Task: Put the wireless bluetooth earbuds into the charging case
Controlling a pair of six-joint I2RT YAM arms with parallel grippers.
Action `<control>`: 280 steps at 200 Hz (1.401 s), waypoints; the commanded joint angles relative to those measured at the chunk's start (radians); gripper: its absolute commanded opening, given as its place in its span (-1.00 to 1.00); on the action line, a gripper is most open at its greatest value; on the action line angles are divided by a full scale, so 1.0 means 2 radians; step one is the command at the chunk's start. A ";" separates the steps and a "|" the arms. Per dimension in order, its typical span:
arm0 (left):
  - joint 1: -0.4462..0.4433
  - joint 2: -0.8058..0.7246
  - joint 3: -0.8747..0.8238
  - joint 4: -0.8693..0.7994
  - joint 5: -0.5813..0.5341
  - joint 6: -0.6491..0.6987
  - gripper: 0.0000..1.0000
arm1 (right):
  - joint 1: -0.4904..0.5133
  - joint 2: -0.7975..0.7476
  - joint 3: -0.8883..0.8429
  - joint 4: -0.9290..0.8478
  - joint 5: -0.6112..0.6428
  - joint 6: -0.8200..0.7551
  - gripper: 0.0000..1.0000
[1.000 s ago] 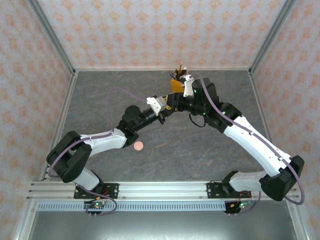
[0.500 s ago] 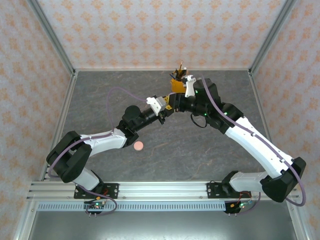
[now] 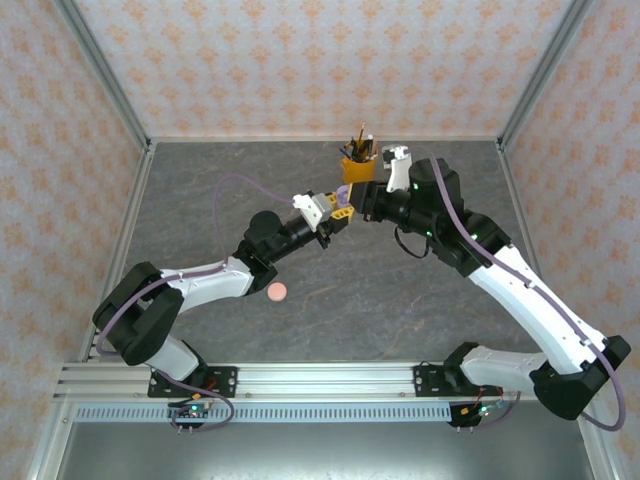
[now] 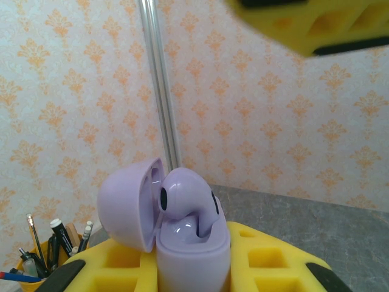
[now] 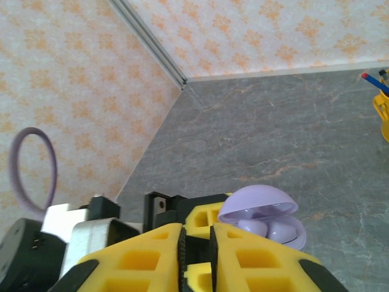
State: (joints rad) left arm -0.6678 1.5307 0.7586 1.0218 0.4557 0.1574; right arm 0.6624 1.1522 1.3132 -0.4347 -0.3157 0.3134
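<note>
A lilac charging case (image 4: 192,258) stands upright between the yellow fingers (image 4: 276,261) of my left gripper (image 4: 193,271), which is shut on its base. Its lid (image 4: 124,204) is hinged open to the left. A lilac earbud (image 4: 185,198) sits in the case with its rounded head sticking up. From the right wrist, the same case (image 5: 258,205) shows two lilac earbuds (image 5: 268,229) lying inside it. My right gripper (image 5: 197,238) hovers just short of the case, its pads a narrow gap apart with nothing between them. From above, the left gripper (image 3: 341,207) and the right gripper (image 3: 364,207) face each other at the table's middle back.
An orange cup of pens (image 3: 357,163) stands just behind the two grippers. A small pink round case (image 3: 277,291) lies on the grey table beside the left forearm. Patterned walls close in the sides and back.
The right arm has drawn back to the right, away from the lilac case. The left arm and the case have stayed where they were.
</note>
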 commanded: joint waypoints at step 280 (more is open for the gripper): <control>-0.004 -0.009 0.005 0.028 -0.002 0.003 -1.00 | -0.020 0.019 0.004 -0.013 -0.013 -0.019 -0.61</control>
State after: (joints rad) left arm -0.6678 1.5208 0.7582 1.0180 0.4557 0.1577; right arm 0.6209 1.2533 1.3128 -0.4500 -0.4042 0.2977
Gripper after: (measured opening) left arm 0.219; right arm 0.193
